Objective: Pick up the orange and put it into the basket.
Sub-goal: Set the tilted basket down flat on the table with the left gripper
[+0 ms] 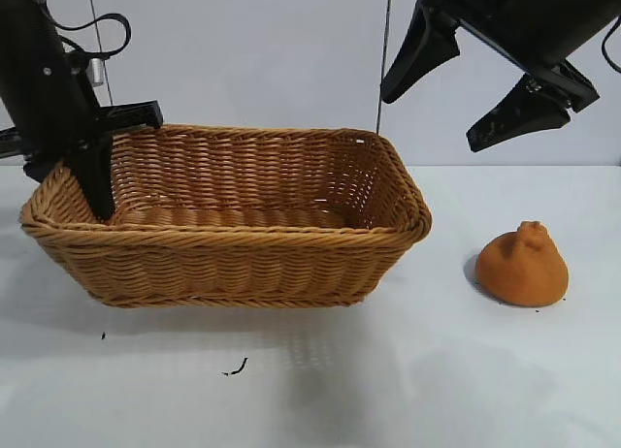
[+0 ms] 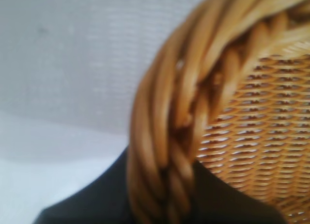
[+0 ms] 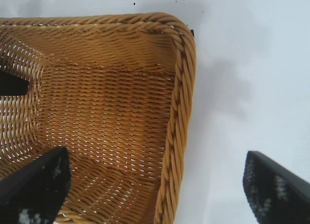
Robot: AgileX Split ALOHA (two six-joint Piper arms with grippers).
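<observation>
A: Far left: left gripper down at the basket end wall, clamped on the rim, seemingly one finger inside.

B: Basket held off the table. Then, top right?

A: Right gripper hanging high, spread wide, holding nothing. Under it, orange on the table, near the basket.

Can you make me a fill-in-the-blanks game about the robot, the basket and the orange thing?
1. The matte orange lump sits on the white ____, not in the basket.
2. The large woven wicker basket has ____ inside it except a gripper finger.
3. The left gripper is clamped on the basket's ____.
4. The right gripper hangs in the air with its jaws wide ____.

Missing words: table; nothing; rim; open
</observation>
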